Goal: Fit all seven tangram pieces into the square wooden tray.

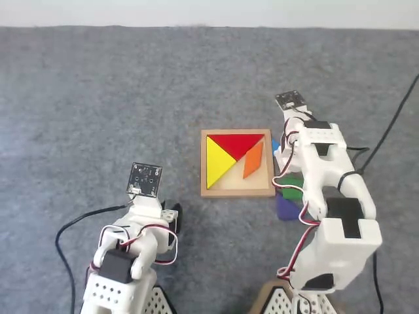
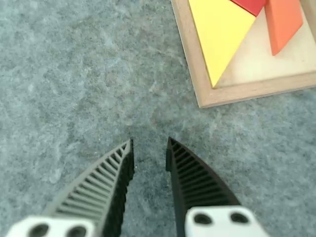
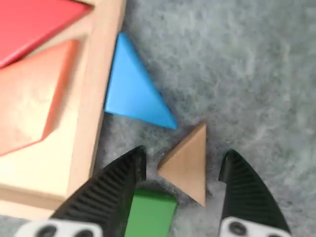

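Left tool (image 2: 149, 144) points down, narrowly parted — right tool (image 3: 183, 154), reached farther forward, spread wide.

My gripper (image 3: 185, 153) hangs with its jaws spread wide. A small plain-wood triangle (image 3: 187, 168) lies on the grey felt (image 3: 237, 64) between my fingertips, touching neither. Just beside it, a blue triangle (image 3: 131, 91) rests with one edge against the outer rim of the wooden tray (image 3: 101, 89). Inside the tray lie a red piece (image 3: 34, 22) and an orange piece (image 3: 29, 98). A green piece (image 3: 150, 215) is partly hidden by one of my fingers (image 3: 111, 195).
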Controlling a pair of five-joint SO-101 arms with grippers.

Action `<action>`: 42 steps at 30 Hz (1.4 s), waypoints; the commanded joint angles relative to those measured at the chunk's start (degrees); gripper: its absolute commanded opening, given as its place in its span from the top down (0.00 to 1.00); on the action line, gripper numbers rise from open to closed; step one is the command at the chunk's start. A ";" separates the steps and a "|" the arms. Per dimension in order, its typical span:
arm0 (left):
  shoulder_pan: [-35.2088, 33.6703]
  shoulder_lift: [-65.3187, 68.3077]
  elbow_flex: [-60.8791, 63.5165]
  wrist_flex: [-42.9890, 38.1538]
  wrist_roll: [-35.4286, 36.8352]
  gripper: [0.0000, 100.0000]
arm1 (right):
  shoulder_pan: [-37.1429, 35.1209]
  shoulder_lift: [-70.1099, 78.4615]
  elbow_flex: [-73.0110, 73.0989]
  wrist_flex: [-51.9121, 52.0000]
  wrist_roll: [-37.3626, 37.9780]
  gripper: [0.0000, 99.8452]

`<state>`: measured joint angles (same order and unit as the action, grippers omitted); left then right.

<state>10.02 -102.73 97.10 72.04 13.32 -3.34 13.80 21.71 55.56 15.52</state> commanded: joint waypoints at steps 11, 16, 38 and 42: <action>0.09 -0.97 -0.66 0.09 0.35 0.89 | -0.48 -0.84 -1.32 1.89 -2.20 0.89; 0.09 -0.97 -0.66 0.09 0.35 0.89 | -1.19 -5.67 -4.13 4.62 -4.22 0.90; 0.09 -0.97 -0.66 0.09 0.35 0.89 | -28.62 -2.24 -11.87 6.64 -24.97 0.90; 0.09 -0.97 -0.66 0.09 0.35 0.89 | -29.76 1.36 -15.12 6.73 -25.05 0.90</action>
<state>10.02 -102.73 97.10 72.04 13.32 -32.00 14.07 12.04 63.03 -8.84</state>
